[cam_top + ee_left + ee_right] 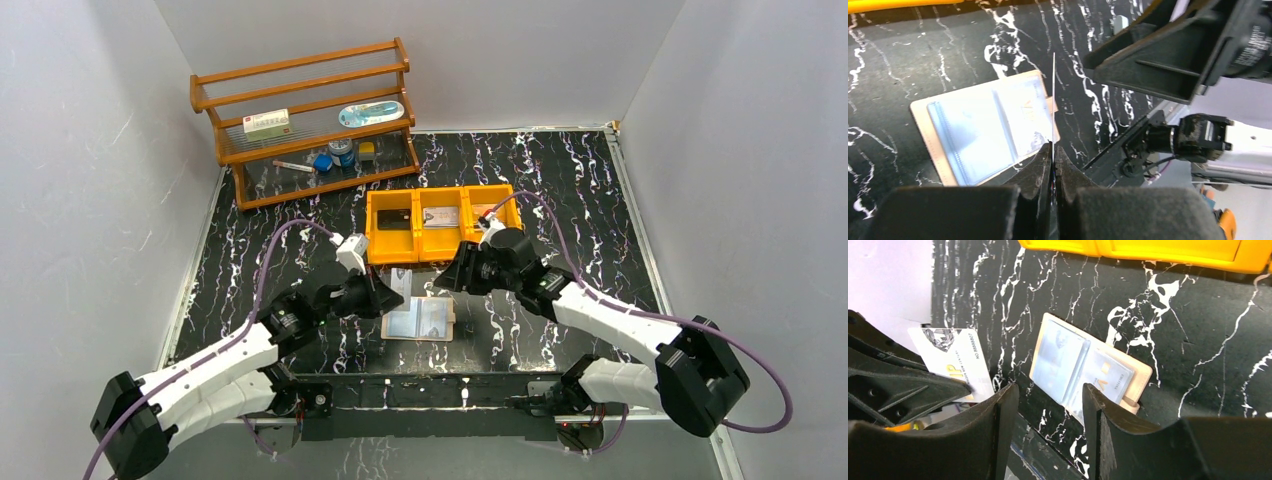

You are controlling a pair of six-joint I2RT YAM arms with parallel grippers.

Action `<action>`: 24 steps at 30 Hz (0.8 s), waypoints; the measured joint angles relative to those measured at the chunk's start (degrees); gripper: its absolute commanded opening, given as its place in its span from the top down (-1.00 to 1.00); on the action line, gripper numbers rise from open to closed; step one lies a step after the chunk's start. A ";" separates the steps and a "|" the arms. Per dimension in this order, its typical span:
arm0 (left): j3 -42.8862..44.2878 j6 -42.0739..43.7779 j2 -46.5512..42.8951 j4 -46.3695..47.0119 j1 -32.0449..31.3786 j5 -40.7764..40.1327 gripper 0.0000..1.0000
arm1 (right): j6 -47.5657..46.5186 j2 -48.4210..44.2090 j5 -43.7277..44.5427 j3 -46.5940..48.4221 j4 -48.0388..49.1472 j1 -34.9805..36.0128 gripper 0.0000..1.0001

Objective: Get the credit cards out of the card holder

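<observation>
L end effector (1053, 147) clamps card (955, 357); R end effector (1050, 397) apart; holder (928, 132) has cards (1108, 377).

White shells and black joint housings clad the left arm (215, 365) and right arm (610, 322). A purple cable (262, 268) trails along each. Matte black, wedge-shaped fingers (1003, 430) tip the left end effector (1053, 146) and right end effector (1049, 388).

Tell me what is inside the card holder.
In the card holder, one card with gold lettering shows through one shiny panel. The other panel is washed out by glare; any cards there, or stacked behind, cannot be seen.
</observation>
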 measured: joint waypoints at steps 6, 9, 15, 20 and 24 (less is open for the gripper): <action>-2.91 -1.14 -2.47 5.55 2.25 6.60 1.00 | 4.02 -0.52 -7.89 -4.39 9.31 -2.91 -0.18; -4.50 -2.51 -2.95 7.87 3.34 9.09 1.00 | 6.05 -0.68 -11.52 -5.88 14.60 -3.63 -0.21; -5.03 -5.55 -2.80 13.66 4.07 13.49 1.00 | 9.79 -0.55 -18.75 -7.85 23.74 -3.74 -0.21; -6.58 -9.57 -0.83 22.23 4.07 16.98 1.00 | 12.15 0.28 -22.45 -8.24 29.49 -3.74 -0.14; -7.61 -11.58 1.16 25.66 4.07 18.56 1.00 | 13.86 1.27 -24.94 -8.28 33.18 -3.74 0.01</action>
